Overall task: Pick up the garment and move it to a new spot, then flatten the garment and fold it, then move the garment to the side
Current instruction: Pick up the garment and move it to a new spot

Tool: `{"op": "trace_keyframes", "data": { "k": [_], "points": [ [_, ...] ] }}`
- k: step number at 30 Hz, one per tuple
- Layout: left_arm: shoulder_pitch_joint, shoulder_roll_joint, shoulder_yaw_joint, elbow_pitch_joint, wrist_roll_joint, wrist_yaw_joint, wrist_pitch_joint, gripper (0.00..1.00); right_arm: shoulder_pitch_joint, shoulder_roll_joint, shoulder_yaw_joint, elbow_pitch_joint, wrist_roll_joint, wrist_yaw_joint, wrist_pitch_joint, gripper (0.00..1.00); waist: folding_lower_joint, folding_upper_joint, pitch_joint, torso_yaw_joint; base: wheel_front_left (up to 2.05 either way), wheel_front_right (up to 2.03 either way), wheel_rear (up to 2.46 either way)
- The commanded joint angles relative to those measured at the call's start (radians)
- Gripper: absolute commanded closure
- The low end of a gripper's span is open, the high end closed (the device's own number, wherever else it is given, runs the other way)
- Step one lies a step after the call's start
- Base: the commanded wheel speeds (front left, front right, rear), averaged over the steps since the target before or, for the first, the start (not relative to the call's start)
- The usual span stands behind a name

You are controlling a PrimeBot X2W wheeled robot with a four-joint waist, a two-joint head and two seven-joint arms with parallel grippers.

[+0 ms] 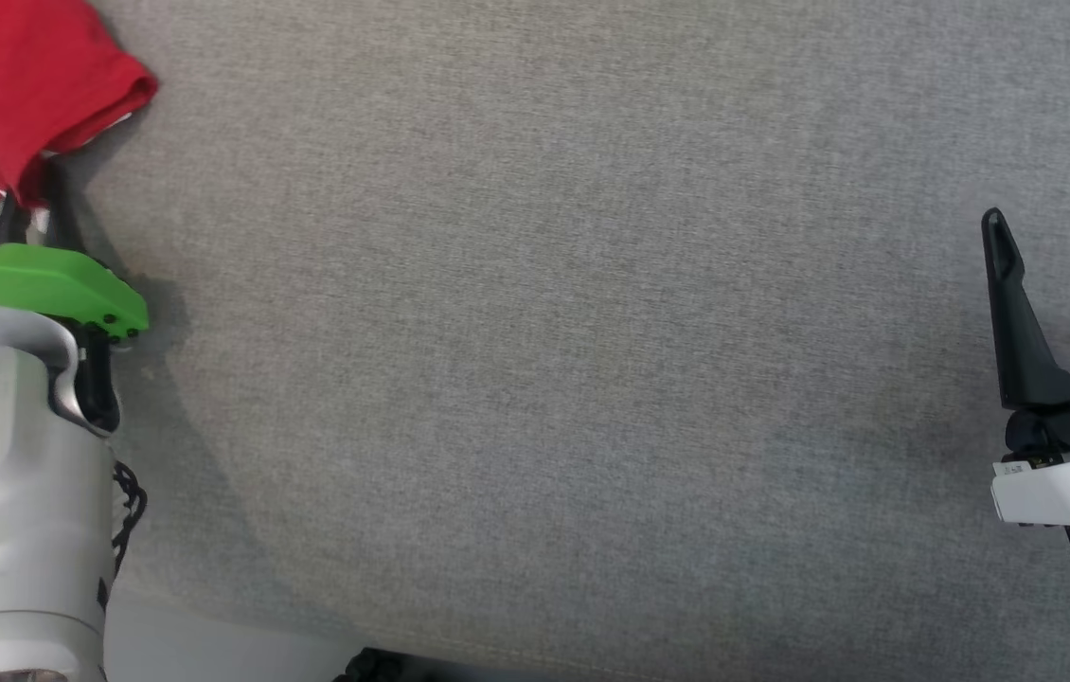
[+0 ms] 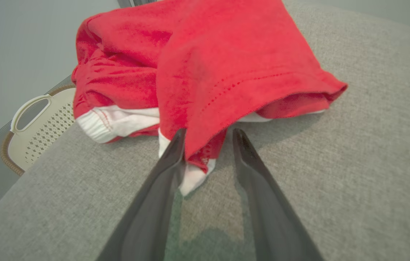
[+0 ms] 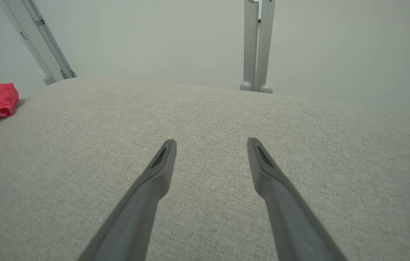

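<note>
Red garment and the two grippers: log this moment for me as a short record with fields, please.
garment: crumpled red cloth garment with white trim, lying on the grey fabric surface at the robot's left
left gripper: jaws apart, straddling a corner of the garment
right gripper: open over bare surface, apart from the garment
beside surface: cream perforated basket with handle
stage: garment not yet lifted
</note>
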Motion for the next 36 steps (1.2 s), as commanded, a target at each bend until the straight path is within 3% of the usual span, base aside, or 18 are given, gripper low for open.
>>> {"op": "trace_keyframes", "data": {
  "k": [1,11,21,27,36],
  "points": [
    [0.007,0.014,0.015,-0.027,0.011,0.010,0.000,1.00,-0.015,0.005,0.003,0.008,0.000,0.000,-0.011,0.00,0.0000,0.0000,0.015,-0.046,0.00,0.00,0.00],
    [0.205,0.027,0.146,-0.338,0.101,0.058,0.000,1.00,0.014,0.043,0.029,0.087,0.003,0.000,-0.067,0.00,0.0000,0.0000,-0.186,-0.079,0.00,0.00,0.00],
    [0.479,-0.046,0.128,-0.623,0.210,0.072,0.000,1.00,0.097,0.069,0.087,0.175,0.018,0.000,-0.106,0.00,0.0000,0.0000,-0.418,-0.150,0.00,0.00,0.00],
    [0.615,-0.107,0.039,-0.718,0.230,0.055,0.031,1.00,0.146,0.100,0.110,0.206,0.028,0.000,-0.118,0.00,0.0000,0.0000,-0.511,-0.229,0.00,0.00,0.00],
    [0.580,-0.147,-0.260,-0.765,0.215,-0.005,0.105,1.00,0.162,0.128,0.097,0.203,0.038,0.000,-0.133,0.00,0.0000,0.0000,-0.478,-0.400,0.00,0.00,0.00]
  ]
}}
